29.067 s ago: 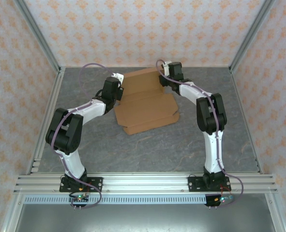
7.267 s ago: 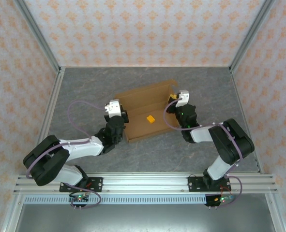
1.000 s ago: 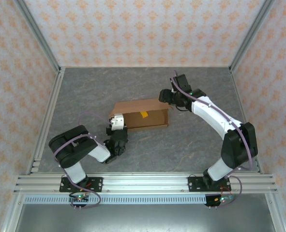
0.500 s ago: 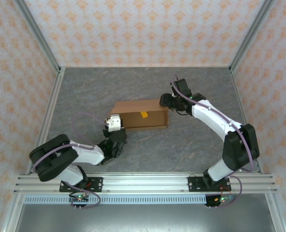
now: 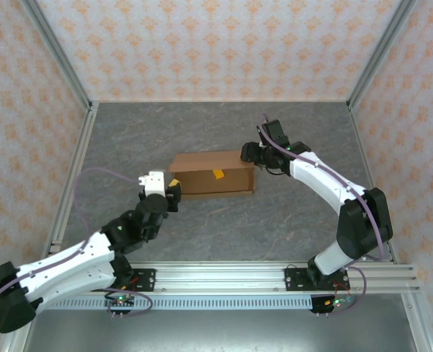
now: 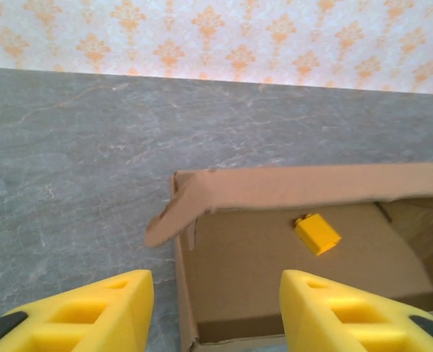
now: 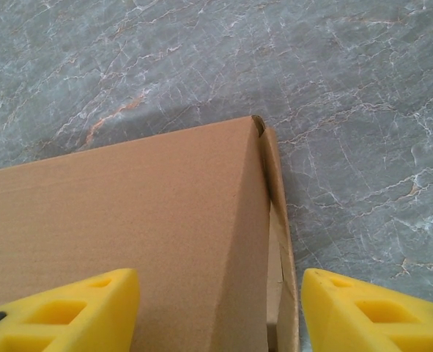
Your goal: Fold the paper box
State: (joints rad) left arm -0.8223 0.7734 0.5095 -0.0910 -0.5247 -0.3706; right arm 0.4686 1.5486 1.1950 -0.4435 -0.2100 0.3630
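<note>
Brown paper box (image 5: 212, 176) sits in the middle of the gray table (image 5: 128, 147). A small yellow block (image 6: 317, 233) lies inside it. The left gripper (image 6: 212, 284) is half open at its left end, holding nothing. The right gripper (image 7: 216, 284) is partly open over its far right corner.

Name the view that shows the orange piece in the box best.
Left wrist: the orange piece lies large and unblocked on the box floor. The top view gives it as a tiny speck. The right wrist view faces the box's outer cardboard instead.
</note>
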